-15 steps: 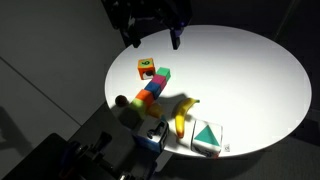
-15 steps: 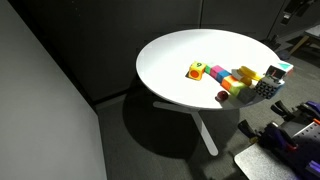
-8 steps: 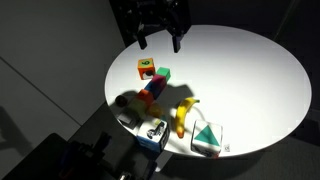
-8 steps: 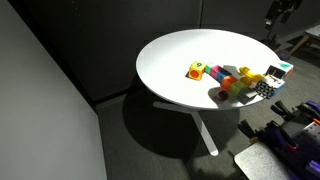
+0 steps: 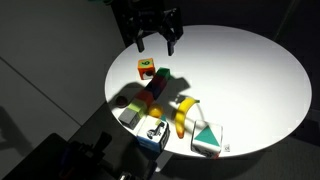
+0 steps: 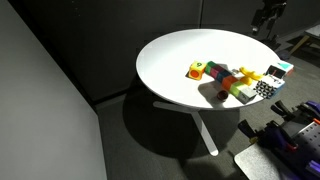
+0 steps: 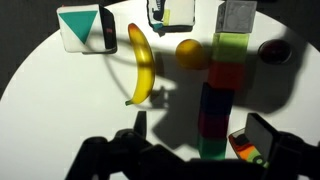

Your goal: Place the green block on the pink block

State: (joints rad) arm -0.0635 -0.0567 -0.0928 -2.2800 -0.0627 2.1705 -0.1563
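Note:
The green block (image 5: 161, 75) sits on the white round table (image 5: 240, 70), at the end of a row of coloured cubes. It touches the pink block (image 5: 155, 88), which lies in shadow. In the wrist view the green block (image 7: 213, 148) is at the bottom with the pink block (image 7: 212, 123) just above it. The green block also shows in an exterior view (image 6: 217, 71). My gripper (image 5: 155, 44) is open and empty, high above the table's edge near the cubes. It is also in the wrist view (image 7: 198, 120) and in an exterior view (image 6: 265, 15).
An orange cube with a green patch (image 5: 146, 67) stands beside the green block. A banana (image 5: 183, 113), a white box with a green triangle (image 5: 207, 137), a small printed box (image 5: 152, 131), an orange fruit (image 7: 190, 53) and a dark ball (image 7: 272, 50) lie at the row's other end.
The gripper has moved in over the table toward the cubes. Its shadow has spread across the row of cubes. The blocks have not moved.

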